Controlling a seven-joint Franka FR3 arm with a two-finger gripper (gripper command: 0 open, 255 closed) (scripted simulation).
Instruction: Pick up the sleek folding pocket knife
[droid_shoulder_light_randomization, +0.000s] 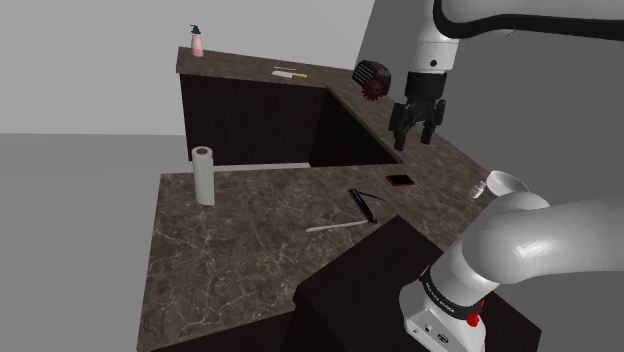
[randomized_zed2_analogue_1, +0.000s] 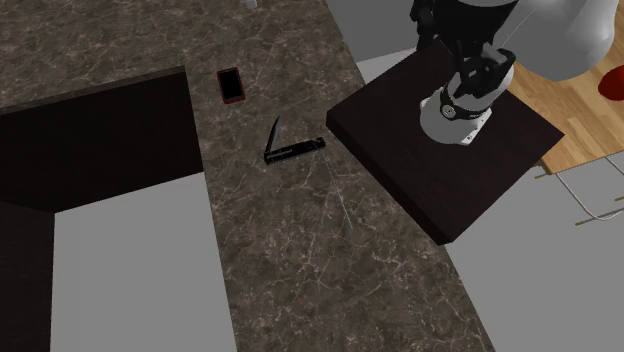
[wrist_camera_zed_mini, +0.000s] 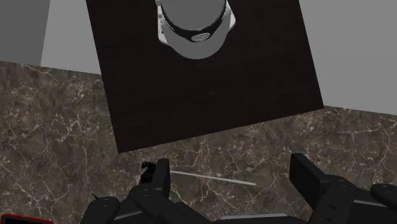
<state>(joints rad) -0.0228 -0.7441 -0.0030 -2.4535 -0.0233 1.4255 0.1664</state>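
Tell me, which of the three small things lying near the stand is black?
The folding pocket knife, partly open, between the red phone and the thin pale rod.

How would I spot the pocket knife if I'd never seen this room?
By the brown marbled counter stands a dark box. Between the box's corner and a red phone lies the pocket knife: black, slim, half-open in a V, unlike the pale thin rod nearby.

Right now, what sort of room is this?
Probably a kitchen: a dark marbled countertop wrapping a corner, a paper towel roll standing on it, and a pink pump bottle at the far end.
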